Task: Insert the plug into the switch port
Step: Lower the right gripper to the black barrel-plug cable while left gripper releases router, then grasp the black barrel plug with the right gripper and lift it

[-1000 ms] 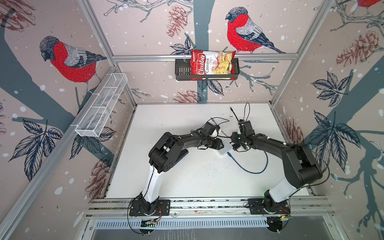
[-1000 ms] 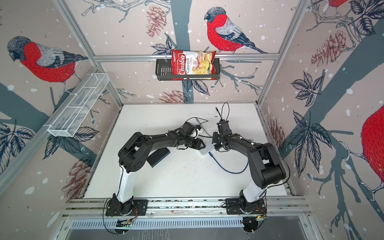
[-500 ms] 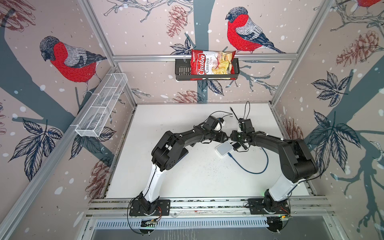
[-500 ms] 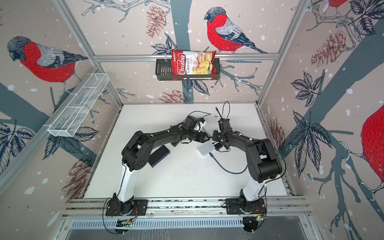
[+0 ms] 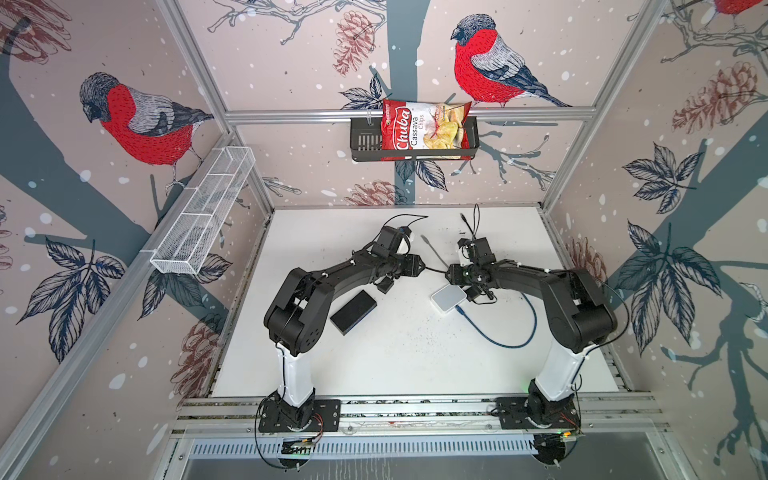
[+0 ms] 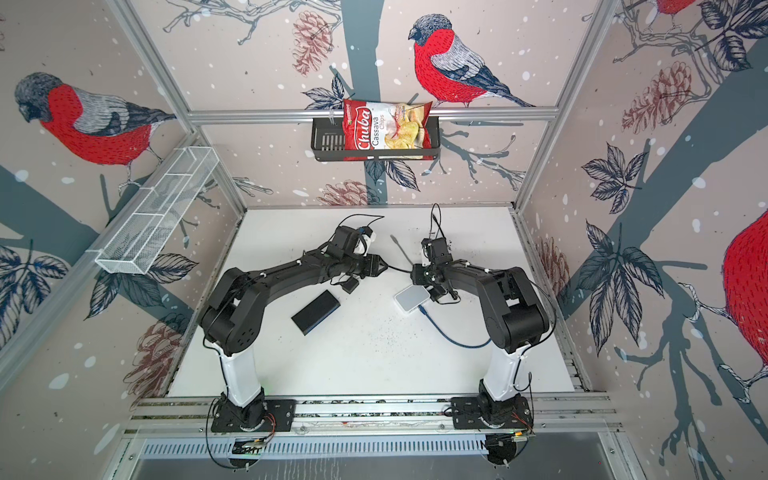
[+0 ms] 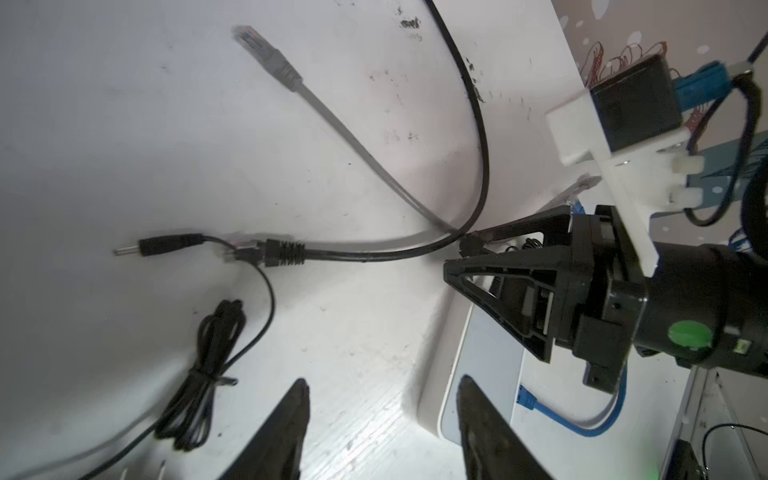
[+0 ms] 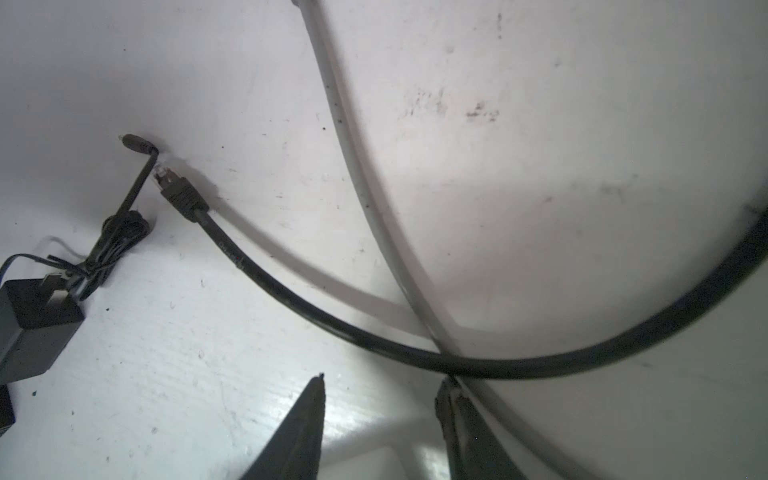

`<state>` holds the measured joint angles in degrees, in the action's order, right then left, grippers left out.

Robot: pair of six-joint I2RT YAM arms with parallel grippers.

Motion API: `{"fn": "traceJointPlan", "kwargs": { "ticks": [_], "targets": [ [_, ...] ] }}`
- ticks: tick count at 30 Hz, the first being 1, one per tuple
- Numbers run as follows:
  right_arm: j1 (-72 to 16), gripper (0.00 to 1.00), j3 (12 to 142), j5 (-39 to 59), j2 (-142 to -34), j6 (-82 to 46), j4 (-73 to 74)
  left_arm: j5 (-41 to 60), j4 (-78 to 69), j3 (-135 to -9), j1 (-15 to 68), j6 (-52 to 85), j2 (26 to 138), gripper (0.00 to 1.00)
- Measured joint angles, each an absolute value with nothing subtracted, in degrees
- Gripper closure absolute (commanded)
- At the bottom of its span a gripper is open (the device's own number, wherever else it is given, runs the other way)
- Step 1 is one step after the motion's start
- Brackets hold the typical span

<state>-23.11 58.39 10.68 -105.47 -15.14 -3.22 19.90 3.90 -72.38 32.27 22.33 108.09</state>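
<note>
Plug (black) loose, wrist cams only; L end effector, R end effector wide.

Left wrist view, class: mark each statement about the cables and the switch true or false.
1. A blue cable is plugged into the white switch. True.
2. The grey plug sits in a switch port. False: it lies free on the table.
3. The black plug lies close to the barrel plug. True.
4. The left gripper is shut on the black plug. False: its jaws stand open, nothing between them.
</note>
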Motion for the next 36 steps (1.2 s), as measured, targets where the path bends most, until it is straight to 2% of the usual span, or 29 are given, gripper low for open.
{"fn": "traceJointPlan", "kwargs": {
  "ticks": [11,17,36],
  "targets": [
    [-28.91,0.53,64.27,9.39,-107.02,-13.65,-1.80,12.97,4.10,-65.73,28.36,22.74,102.50,0.38],
    [-31.35,0.53,68.90,9.80,-111.85,-13.69,1.04,10.26,5.23,-64.20,27.24,23.05,101.47,0.38],
    [-34.63,0.56,81.10,10.81,-125.80,-8.86,6.70,10.48,5.41,-61.54,26.13,22.92,99.13,0.38]
  ]
}}
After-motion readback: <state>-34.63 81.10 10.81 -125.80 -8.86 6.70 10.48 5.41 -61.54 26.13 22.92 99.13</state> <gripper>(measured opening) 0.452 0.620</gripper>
